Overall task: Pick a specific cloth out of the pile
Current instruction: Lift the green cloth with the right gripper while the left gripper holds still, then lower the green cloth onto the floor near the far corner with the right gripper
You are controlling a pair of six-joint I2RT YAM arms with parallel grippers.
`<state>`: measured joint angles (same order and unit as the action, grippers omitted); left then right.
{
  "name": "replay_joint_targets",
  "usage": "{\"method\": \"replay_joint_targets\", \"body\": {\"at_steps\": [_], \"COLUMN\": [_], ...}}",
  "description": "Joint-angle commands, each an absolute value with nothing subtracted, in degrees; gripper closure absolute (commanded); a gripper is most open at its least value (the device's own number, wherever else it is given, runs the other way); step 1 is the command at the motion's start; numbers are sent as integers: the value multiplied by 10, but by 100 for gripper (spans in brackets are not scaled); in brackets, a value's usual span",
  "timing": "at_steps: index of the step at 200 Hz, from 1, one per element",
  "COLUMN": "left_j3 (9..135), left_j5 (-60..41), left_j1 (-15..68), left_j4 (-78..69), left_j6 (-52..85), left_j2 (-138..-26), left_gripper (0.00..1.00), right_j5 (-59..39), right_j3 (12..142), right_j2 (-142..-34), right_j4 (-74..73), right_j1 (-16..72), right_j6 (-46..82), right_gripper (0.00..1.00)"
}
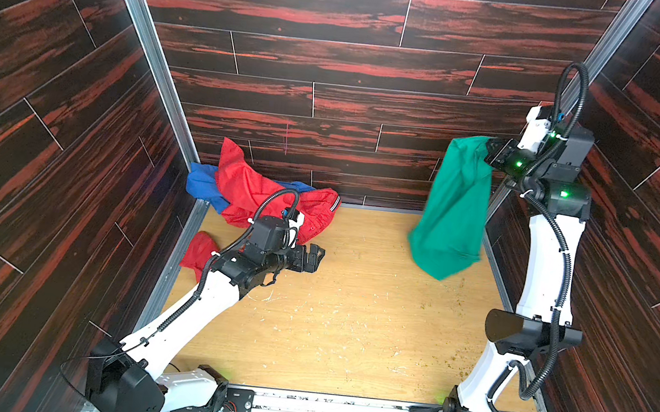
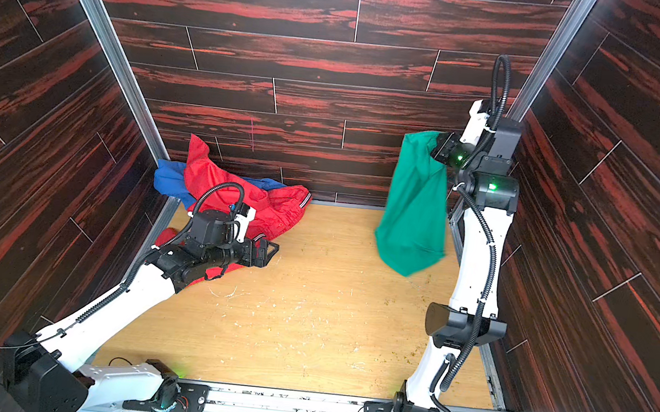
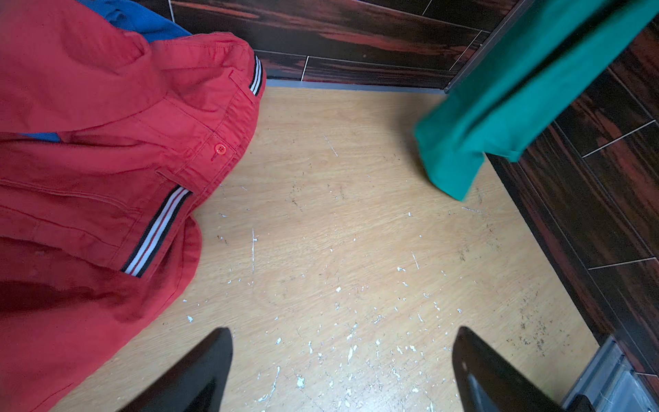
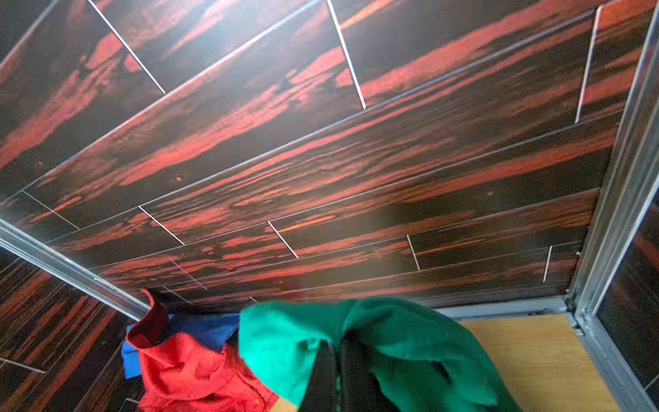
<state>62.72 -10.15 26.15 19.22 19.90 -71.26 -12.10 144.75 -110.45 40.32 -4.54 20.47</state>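
Observation:
The green cloth (image 1: 451, 211) (image 2: 413, 211) hangs in the air at the right, away from the pile, its lower end blurred just over the floor. My right gripper (image 1: 488, 147) (image 2: 437, 144) (image 4: 337, 374) is shut on its top edge, with the fabric draped over both fingers. The pile (image 1: 262, 196) (image 2: 237, 193) lies in the far left corner: red garments with striped trim (image 3: 107, 142) (image 4: 178, 371) over a blue cloth (image 1: 203, 183) (image 4: 199, 331). My left gripper (image 1: 314, 257) (image 2: 269, 253) (image 3: 342, 335) stands open and holds nothing, well above the floor beside the pile's near edge. The left wrist view also shows the green cloth (image 3: 499, 107).
The scratched wooden floor (image 1: 351, 301) is boxed in by dark red-streaked panel walls (image 1: 335, 61) with aluminium corner posts (image 1: 148, 50). A further piece of red fabric (image 1: 198, 251) lies under my left arm by the left wall.

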Motion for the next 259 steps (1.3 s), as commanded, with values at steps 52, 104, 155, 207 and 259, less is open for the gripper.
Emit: {"method": "replay_joint_targets", "body": {"at_steps": [52,104,155,207,259], "left_j3": [639,642,638,624,628], "left_j5": [-101,-127,-198,-169,-176], "left_j1": [260,261,276,279,281], "left_j4": [196,170,136,144,139], "left_j6": [179,195,175,174,171], "left_j2": [-735,-755,-746,-735,-752], "left_gripper": [1,1,1,1,1], "right_j5": [-79,-90,-193,-225,-219], "right_j3": [1242,1223,1148,1100,894], "right_j2": [-964,-977,-1029,-1047,-941], "right_j4": [397,402,338,280,247], "right_j1": [-99,-110,-76,-12,-146], "right_j6": [177,162,179,227,249], "right_gripper": [100,100,100,100,100]}}
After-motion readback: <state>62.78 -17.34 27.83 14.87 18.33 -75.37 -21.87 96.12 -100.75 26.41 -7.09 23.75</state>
